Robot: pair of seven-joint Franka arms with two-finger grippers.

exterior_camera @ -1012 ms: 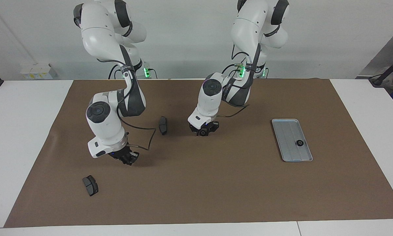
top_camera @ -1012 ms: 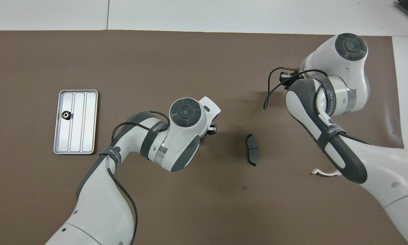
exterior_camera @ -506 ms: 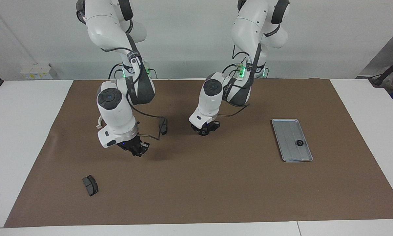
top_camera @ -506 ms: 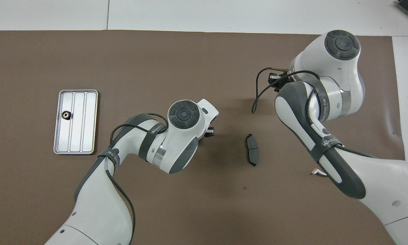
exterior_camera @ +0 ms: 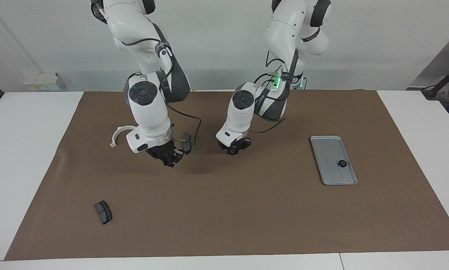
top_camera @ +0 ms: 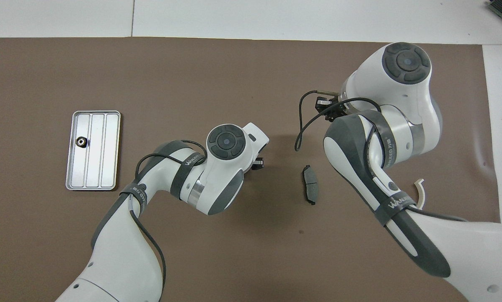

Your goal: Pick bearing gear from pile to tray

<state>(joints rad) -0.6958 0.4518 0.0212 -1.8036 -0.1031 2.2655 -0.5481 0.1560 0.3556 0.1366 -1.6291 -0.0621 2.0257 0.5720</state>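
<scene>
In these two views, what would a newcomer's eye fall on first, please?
Two white arms fill the brown mat: the right gripper hangs over it beside a dark brake pad, and the left gripper is low at mid-table. The silver tray, at the left arm's end, holds one black ring.

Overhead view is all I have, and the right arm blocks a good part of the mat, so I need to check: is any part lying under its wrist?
Observer: Yes. A second brake pad lies there, farther from the robots than the white bracket.
Operator: Is the right gripper touching the mat?
Observer: It appears not. The right gripper hangs over the mat, next to the other brake pad.
Operator: And the left gripper, under its own wrist?
Observer: The left gripper is low, close to the mat. It has closed on something there; what it is I cannot tell.
</scene>
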